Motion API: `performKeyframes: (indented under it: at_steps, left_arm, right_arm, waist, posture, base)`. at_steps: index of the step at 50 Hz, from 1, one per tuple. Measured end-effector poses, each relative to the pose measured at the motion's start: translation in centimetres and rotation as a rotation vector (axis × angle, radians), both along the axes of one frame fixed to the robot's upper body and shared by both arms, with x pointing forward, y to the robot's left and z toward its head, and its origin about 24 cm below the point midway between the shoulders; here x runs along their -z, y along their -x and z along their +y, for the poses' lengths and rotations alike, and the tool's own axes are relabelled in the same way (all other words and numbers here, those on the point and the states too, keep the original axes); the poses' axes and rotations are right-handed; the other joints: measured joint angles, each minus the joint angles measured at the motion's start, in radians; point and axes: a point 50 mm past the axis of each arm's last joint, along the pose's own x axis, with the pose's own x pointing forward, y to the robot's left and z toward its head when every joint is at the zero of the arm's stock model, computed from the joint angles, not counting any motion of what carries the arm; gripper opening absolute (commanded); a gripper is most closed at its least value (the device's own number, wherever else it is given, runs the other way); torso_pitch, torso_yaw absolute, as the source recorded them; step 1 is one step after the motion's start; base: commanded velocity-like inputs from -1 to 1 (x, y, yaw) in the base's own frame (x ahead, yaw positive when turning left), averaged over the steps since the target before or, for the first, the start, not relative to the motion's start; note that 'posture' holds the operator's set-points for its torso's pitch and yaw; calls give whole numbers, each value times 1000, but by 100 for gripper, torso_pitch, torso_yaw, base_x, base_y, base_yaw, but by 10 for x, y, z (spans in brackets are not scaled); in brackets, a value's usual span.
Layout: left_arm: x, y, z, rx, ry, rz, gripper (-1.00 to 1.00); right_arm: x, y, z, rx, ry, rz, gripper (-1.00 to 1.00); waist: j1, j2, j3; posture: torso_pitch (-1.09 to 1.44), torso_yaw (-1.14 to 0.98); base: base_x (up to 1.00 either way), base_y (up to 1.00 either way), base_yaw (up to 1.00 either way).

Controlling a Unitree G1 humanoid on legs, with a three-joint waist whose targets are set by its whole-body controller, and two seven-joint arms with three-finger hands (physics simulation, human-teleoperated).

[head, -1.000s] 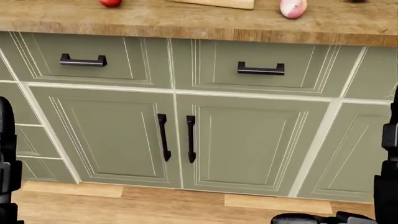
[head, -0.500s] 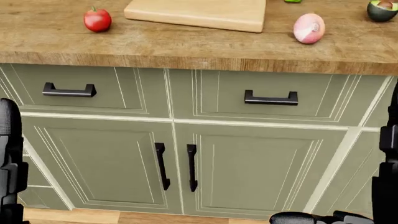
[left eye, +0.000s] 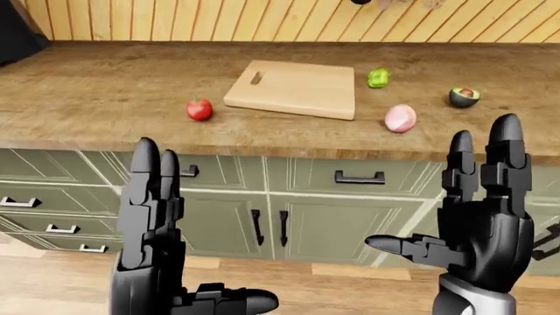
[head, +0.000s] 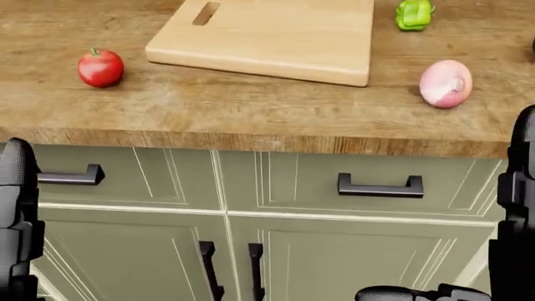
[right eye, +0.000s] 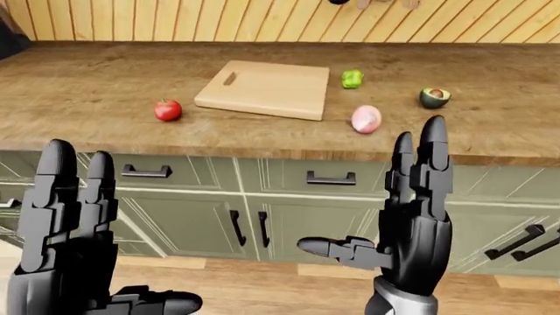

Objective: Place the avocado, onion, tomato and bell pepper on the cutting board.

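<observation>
A pale wooden cutting board lies on the wooden counter with nothing on it. The red tomato sits left of the board. A pink onion rests right of the board's near corner, the green bell pepper beside its far right corner, and the halved avocado further right. My left hand and right hand are raised below the counter edge, fingers straight and open, holding nothing.
Green drawers and cabinet doors with black handles run under the counter. A wooden slat wall backs the counter. A dark object stands at the counter's top left. Wood floor lies below.
The head view has tilted upward: the counter top, board, tomato, onion and pepper have slid down into the picture while the cabinet doors dropped partly out and the floor fully. Both hands stay at the frame edges.
</observation>
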Motion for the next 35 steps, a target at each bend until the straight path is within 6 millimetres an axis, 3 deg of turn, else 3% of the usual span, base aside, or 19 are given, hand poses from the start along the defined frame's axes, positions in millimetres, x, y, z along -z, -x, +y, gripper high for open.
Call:
performKeyframes:
  at_steps: [4, 8, 10, 12, 14, 17, 21, 23, 29, 35]
  left_arm:
    - [-6, 3, -1, 8, 3, -35, 100]
    - [-8, 4, 0, 6, 5, -49, 100]
    - [-8, 3, -1, 8, 8, -49, 100]
    - [-4, 1, -3, 19, 11, -24, 100]
    - [-1, 0, -3, 22, 4, -6, 100]
    - [-4, 1, -2, 17, 2, -22, 100]
    - [-7, 3, -3, 21, 3, -47, 100]
    - [-8, 3, -3, 21, 3, -49, 100]
    - [-1, 0, -1, 5, -2, -7, 100]
    - [-7, 3, -1, 8, 0, -47, 100]
  right_arm:
    - [-6, 3, -2, 13, 7, -35, 100]
    - [-8, 4, 0, 6, 9, -53, 100]
    - [-8, 4, -1, 7, 12, -52, 100]
    - [-4, 2, -3, 21, 12, -28, 100]
    - [0, 1, -5, 29, 5, -1, 100]
    - [-2, 1, -3, 24, 6, -15, 100]
    - [-6, 3, -3, 22, 12, -41, 100]
    - [-6, 4, -3, 23, 12, -45, 100]
    - [0, 0, -1, 5, 4, -5, 100]
    - [-7, 3, 0, 7, 10, -49, 100]
  waist:
    - [1, -27, -11]
    - [7, -75, -6]
    - [1, -104, -13]
    - [-13, -83, -6]
    - [-22, -87, -5]
    - [-22, -69, -5]
    - [-26, -28, 4]
    - [-28, 8, -1]
    - [0, -7, -6]
    - [7, -73, -5]
  posture:
    - [0, 0]
    - [0, 0]
    - [0, 0]
    - [0, 0]
    - [0, 0]
    - [0, 0]
    - [0, 0]
    - [0, 0]
    - [0, 0]
    - [0, 0]
  base:
    - [15, 0, 0]
    - [16, 0, 0]
    - [15, 0, 0]
    - [16, 0, 0]
    - [15, 0, 0]
    - [15, 0, 0]
    - [15, 0, 0]
    - [15, 0, 0]
    - [15, 0, 0]
    - [15, 0, 0]
